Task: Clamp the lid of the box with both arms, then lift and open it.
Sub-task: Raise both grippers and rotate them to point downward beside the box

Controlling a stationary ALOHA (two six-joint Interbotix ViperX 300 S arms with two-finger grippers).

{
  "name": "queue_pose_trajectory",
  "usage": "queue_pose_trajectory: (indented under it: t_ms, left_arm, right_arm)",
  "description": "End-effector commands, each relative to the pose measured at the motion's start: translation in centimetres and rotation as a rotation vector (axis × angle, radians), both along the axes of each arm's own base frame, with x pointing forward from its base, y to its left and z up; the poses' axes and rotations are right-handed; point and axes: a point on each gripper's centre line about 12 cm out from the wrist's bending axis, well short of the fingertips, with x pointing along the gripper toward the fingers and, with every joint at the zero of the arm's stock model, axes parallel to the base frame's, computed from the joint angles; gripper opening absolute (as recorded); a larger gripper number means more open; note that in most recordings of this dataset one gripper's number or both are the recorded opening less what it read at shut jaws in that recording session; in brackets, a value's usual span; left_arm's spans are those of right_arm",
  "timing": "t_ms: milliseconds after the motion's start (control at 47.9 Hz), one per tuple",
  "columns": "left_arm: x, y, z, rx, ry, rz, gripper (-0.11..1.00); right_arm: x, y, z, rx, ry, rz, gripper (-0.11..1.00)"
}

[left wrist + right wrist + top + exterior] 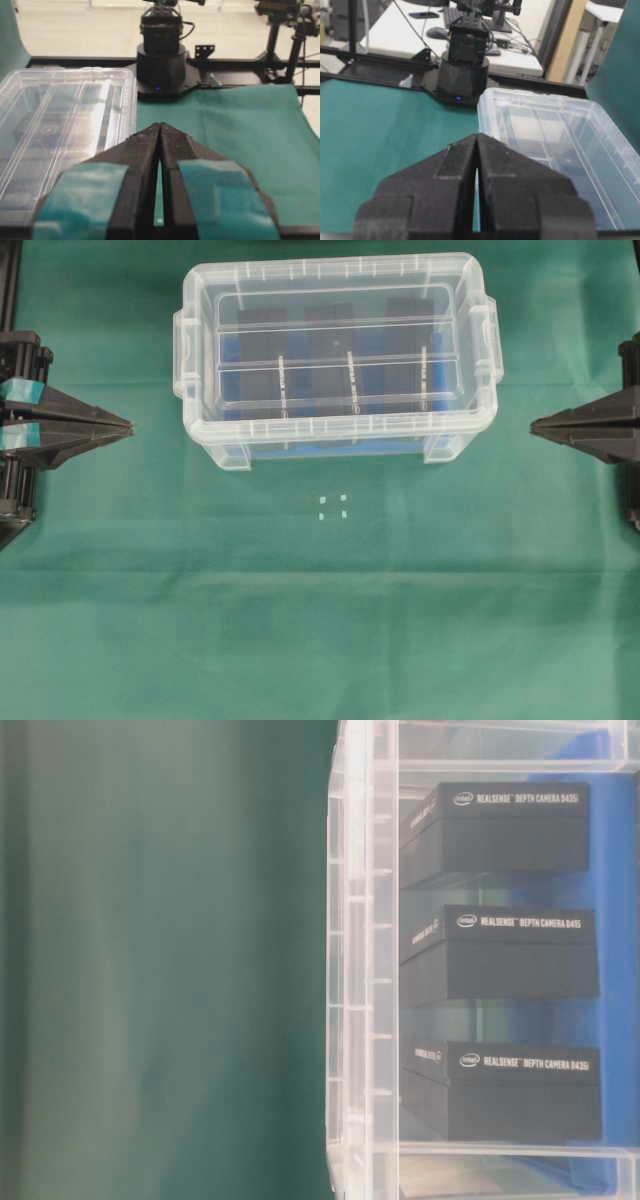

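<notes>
The clear plastic box point(215, 440) stands at the back middle of the green cloth, a blue base and black blocks point(500, 960) showing through it. Its clear lid point(335, 348) with two lengthwise ridges lies flat on top, also seen in the wrist views as the lid point(65, 115) and the lid point(555, 130). My left gripper point(130, 426), teal tape on its fingers, is shut and empty, left of the box and apart from it. On the opposite side my right gripper point(533, 426) is shut and empty, with a gap to the box. The left gripper point(159, 125) and right gripper point(477, 136) tips are far apart.
Small white marks point(333, 506) sit on the cloth in front of the box. The opposite arm's black base point(161, 65) stands at the cloth's far edge, and the other base point(462, 70) likewise. Desks and cables lie beyond the table.
</notes>
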Motion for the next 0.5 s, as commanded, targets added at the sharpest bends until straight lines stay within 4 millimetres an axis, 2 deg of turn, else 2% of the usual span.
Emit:
queue_pose_trajectory:
  t_ms: [0,313,480]
  left_arm:
    - [0.3,0.1,0.6,0.020,0.022,0.004,0.01]
    - [0.4,0.1,1.1,0.027,0.091,0.007,0.01]
    - [0.3,1.4,1.1,0.026,0.095,0.070,0.01]
  right_arm:
    - [0.4,-0.1,0.4,-0.023,-0.001,-0.007,0.00]
    - [1.1,-0.8,1.8,-0.112,0.123,-0.039,0.00]
    - [1.1,-2.3,1.7,-0.131,0.156,-0.108,0.00]
